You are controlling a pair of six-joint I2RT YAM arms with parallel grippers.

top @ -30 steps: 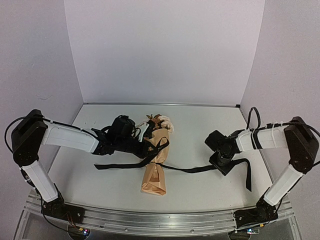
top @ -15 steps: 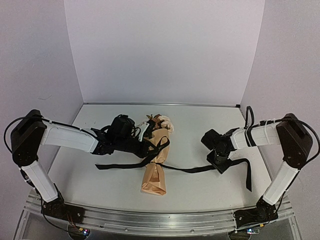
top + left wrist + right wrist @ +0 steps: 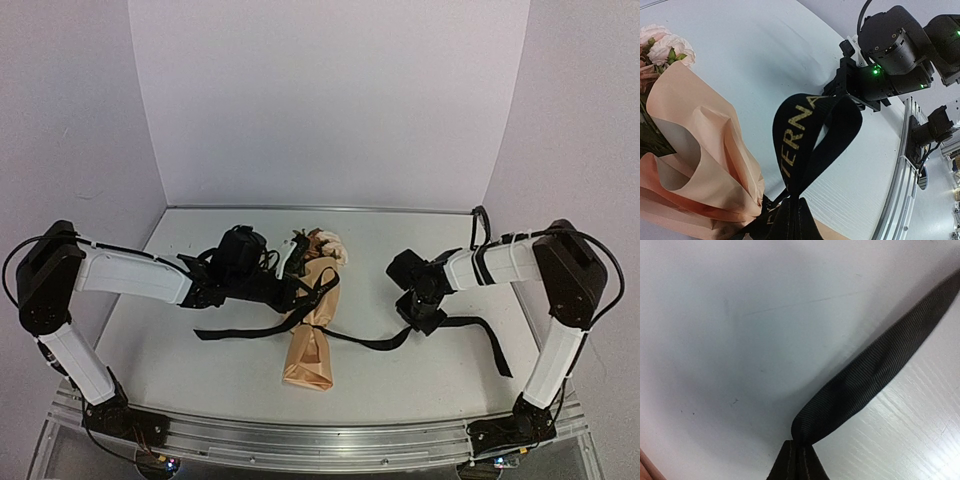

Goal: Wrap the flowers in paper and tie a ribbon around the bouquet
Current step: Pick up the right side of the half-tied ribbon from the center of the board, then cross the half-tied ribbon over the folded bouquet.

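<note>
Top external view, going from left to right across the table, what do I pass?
Ribbon's left tail → bouquet → right gripper → ribbon's right tail. The left gripper overlaps the bouquet, so it is left out of the order.

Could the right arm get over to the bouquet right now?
Probably yes: only bare table and the flat ribbon lie between the right gripper and the bouquet. But it is pinching the ribbon, so it would bring the ribbon along.
</note>
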